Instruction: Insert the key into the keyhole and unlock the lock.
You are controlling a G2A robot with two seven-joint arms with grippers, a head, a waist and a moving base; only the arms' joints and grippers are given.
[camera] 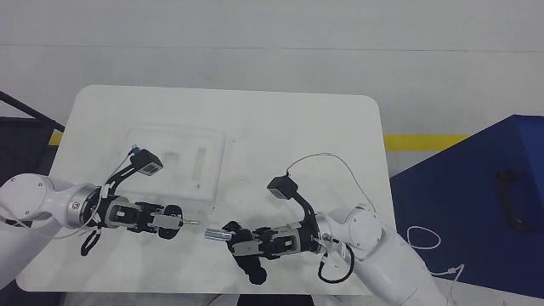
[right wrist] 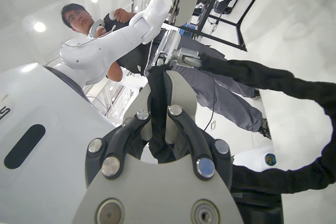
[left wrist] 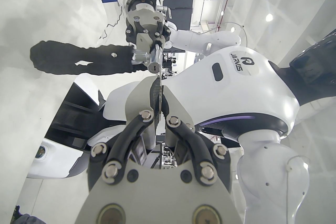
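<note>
My left gripper [camera: 180, 218] [left wrist: 157, 89] is shut on the key [left wrist: 157, 100], whose silver blade [camera: 193, 220] points toward the lock. The lock [camera: 217, 234] [left wrist: 151, 61] is a small silver cylinder on a black fabric-covered cable loop [left wrist: 78, 62] [right wrist: 288, 83]. Its keyhole [left wrist: 153, 68] faces the key tip, with a small gap between them. My right gripper [camera: 240, 240] [right wrist: 158, 78] is shut on the black-covered part of the lock, and the silver body [right wrist: 168, 49] sticks out past its fingers. Both grippers hover above the table's front edge.
A clear plastic tray [camera: 178, 157] lies on the white table [camera: 323, 127] behind the grippers. A thin white cable [camera: 331, 160] arcs over the right arm. A blue box [camera: 476, 204] stands off the table's right side.
</note>
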